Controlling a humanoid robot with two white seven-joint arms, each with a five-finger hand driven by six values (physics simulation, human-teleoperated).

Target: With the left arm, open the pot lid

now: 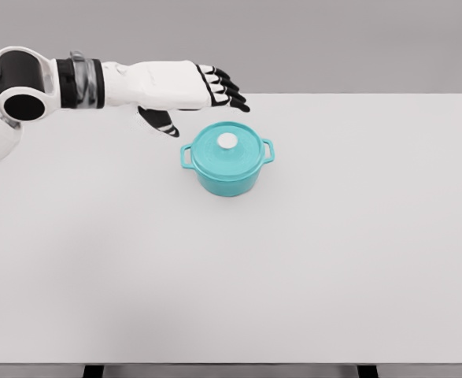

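A teal pot (pixel 228 172) with two side handles stands on the white table (pixel 293 260), a little left of the middle and toward the back. Its teal lid (pixel 227 151) sits closed on it, with a small white knob (pixel 227 141) in the centre. My left hand (pixel 215 90) reaches in from the upper left and hovers above and behind the pot, up and to the left of the knob. Its fingers (pixel 229 88) are stretched out and spread, the thumb (pixel 164 124) hangs below, and nothing is in the hand. It does not touch the lid.
The white table fills most of the view, with its far edge just behind the hand and its front edge at the bottom. A grey wall lies behind it.
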